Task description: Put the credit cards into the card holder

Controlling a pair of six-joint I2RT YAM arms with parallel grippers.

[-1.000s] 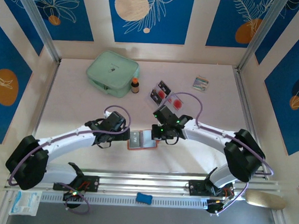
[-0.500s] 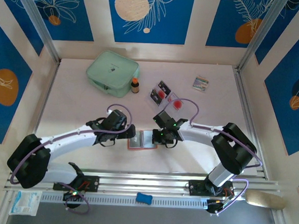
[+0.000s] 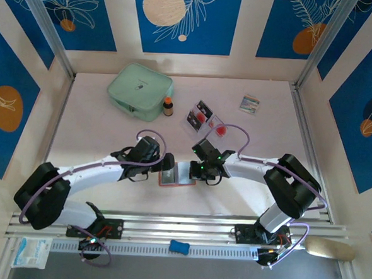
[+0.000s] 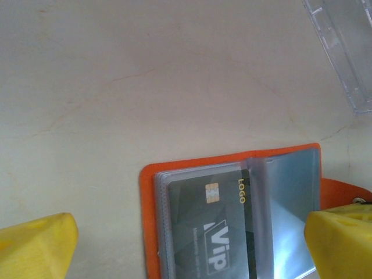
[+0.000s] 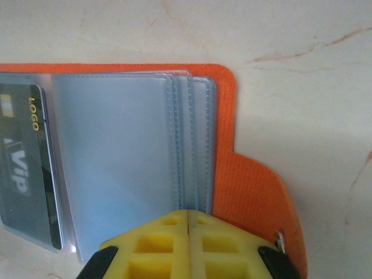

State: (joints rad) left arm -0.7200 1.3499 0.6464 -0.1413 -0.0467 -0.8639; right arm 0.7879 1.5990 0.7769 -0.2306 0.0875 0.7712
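Note:
The card holder (image 3: 178, 176) lies open on the table between both arms, orange with grey-clear sleeves. A dark credit card (image 4: 215, 229) marked "VIP" sits in its left sleeve (image 5: 26, 168). Other credit cards (image 3: 201, 114) with red round marks lie further back, one (image 3: 217, 126) just behind the right wrist. My left gripper (image 4: 189, 250) hangs open over the holder (image 4: 148, 221), one yellow finger (image 4: 35, 247) on each side. My right gripper (image 5: 189, 218) is shut, its tips resting at the stitched edge of the clear sleeves (image 5: 116, 157) of the holder (image 5: 238, 180).
A mint-green zip pouch (image 3: 140, 90) and a small brown bottle (image 3: 168, 106) stand at the back left. A multicoloured packet (image 3: 249, 103) lies at the back right. A clear plastic piece (image 4: 343, 52) lies beyond the holder. Metal rails (image 3: 187, 228) run along the near edge.
The right gripper has come down and nearer onto the holder's right half. The left gripper has crept right toward the holder's left edge. Both jaws kept their state.

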